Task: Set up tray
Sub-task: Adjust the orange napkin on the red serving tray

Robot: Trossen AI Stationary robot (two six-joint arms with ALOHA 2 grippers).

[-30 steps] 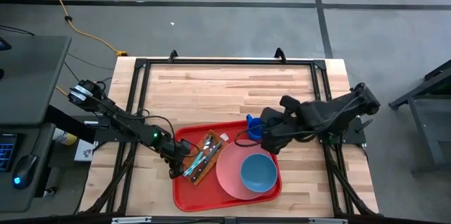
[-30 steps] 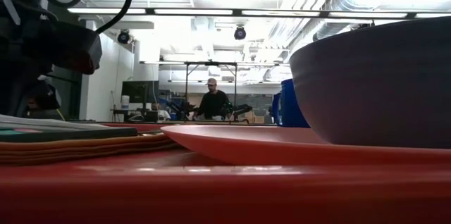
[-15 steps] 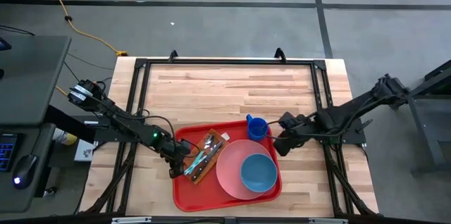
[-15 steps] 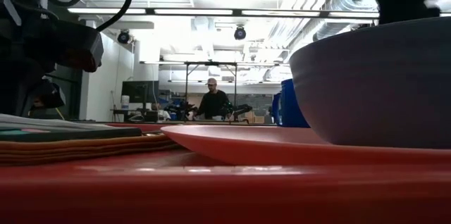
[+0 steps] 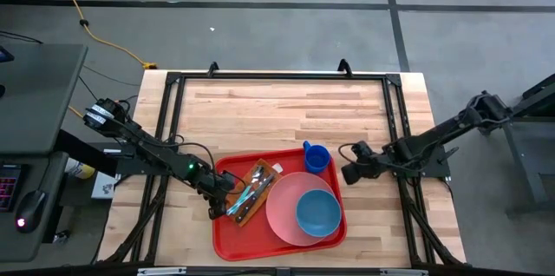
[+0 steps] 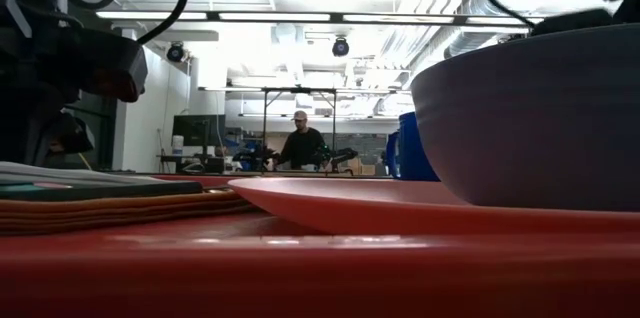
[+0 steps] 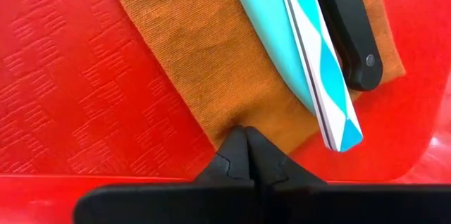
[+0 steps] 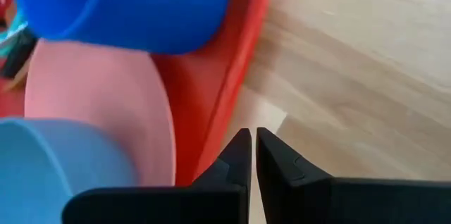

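The red tray lies on the table near its front edge. On it are a pink plate with a blue bowl, a blue cup standing upright, and a brown napkin carrying a teal-handled utensil and a black-handled knife. My left gripper is shut at the napkin's left edge. My right gripper is shut and empty over bare table, just right of the tray's right rim. My left gripper's shut fingertips meet the napkin's long edge from above, pointing down. The napkin lies flat on the tray there. Whether a layer is caught between the fingers, I cannot tell.
Bare wooden table lies beyond the tray toward the far edge and on both sides. A black frame runs round the table's edge. In the low view a person stands far back in the room.
My right gripper has come down toward the table and now hangs beside the tray. The cup stays upright on the tray.
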